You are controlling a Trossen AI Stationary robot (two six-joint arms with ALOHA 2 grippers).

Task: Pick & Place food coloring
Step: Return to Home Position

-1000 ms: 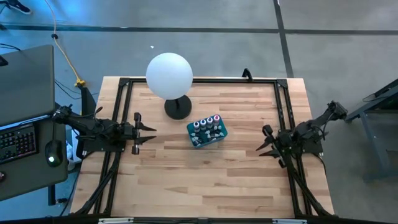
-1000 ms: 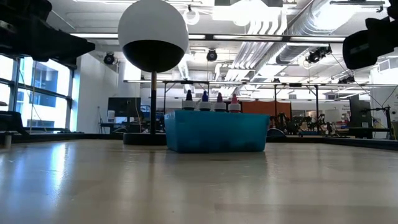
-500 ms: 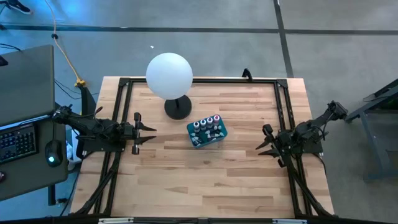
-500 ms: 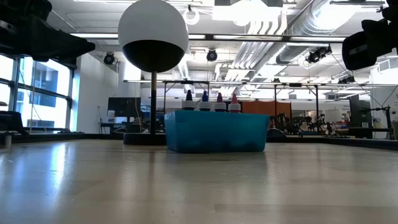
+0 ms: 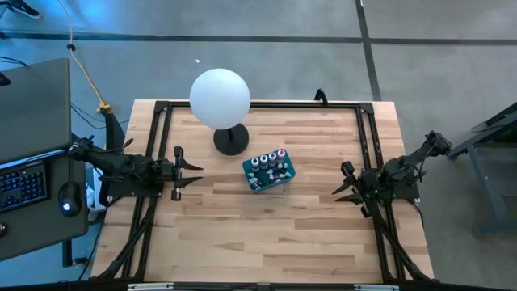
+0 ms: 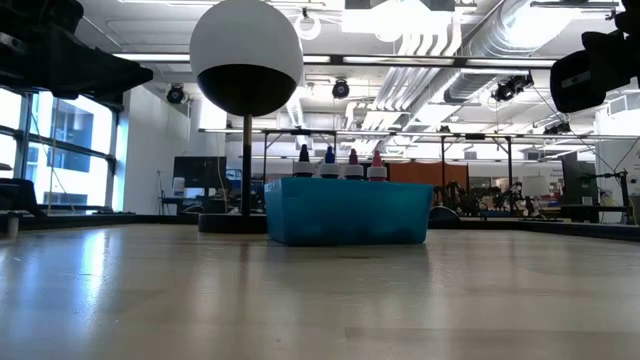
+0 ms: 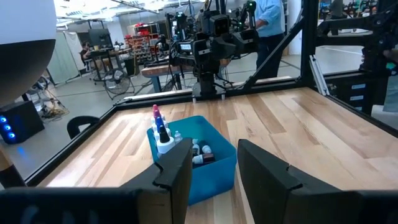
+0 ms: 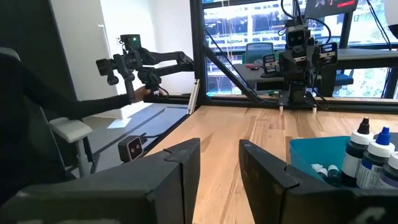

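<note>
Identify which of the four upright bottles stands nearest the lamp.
The black-capped bottle, at the row's end by the lamp; blue and reddish caps stand farther off.

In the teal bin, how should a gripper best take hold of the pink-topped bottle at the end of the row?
Probably by its cap, coming straight down from above. The pink-topped bottle stands upright, only its top clears the wall of the teal bin, and a neighbour stands close beside it, so pinch across the row.

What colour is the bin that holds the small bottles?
Teal blue; the bin shows best in the low view.
</note>
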